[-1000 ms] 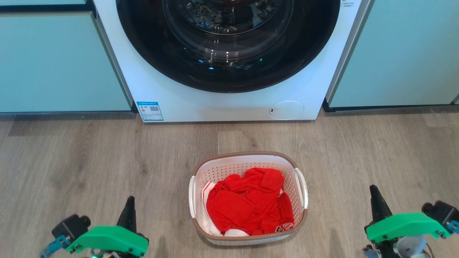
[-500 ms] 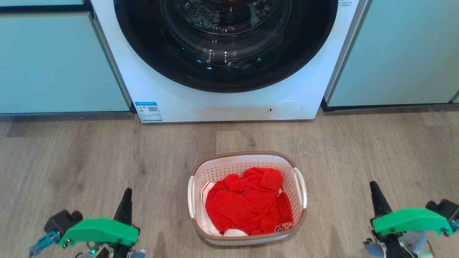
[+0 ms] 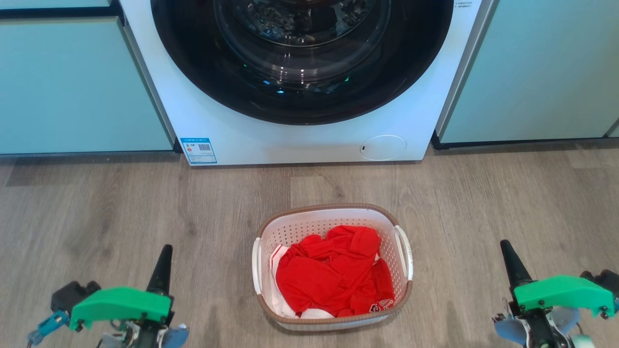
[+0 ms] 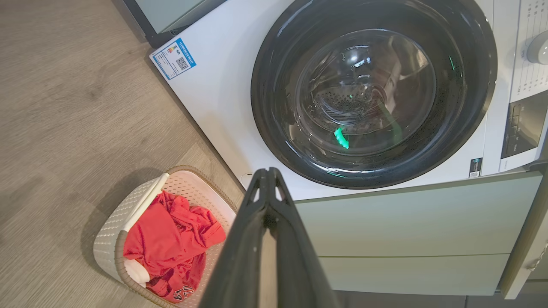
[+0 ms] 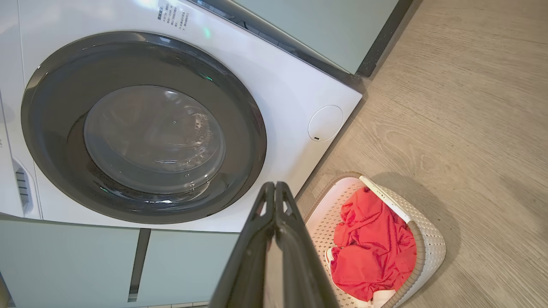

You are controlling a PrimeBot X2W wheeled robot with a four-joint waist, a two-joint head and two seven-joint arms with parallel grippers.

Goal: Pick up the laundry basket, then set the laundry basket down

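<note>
A white washing machine (image 3: pixel 290 140) stands on a grey wood-plank floor (image 3: pixel 121 203), its round dark glass door (image 3: pixel 302 58) closed. Low on its front are a blue-edged sticker (image 3: pixel 198 150) at the left and a round cover (image 3: pixel 383 147) at the right. Pale green cabinets (image 3: pixel 72 82) flank it on both sides. A crumpled red garment (image 3: pixel 329 270) lies over white cloth (image 3: pixel 313 314) inside the laundry basket (image 3: pixel 329 209).

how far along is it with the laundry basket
Nothing looks done: the laundry basket, with red clothes inside, sits on the floor before the washing machine. In hand: the left gripper and right gripper flank it, both shut and clear of its handles. To do: grasp, lift, then set it down.
</note>
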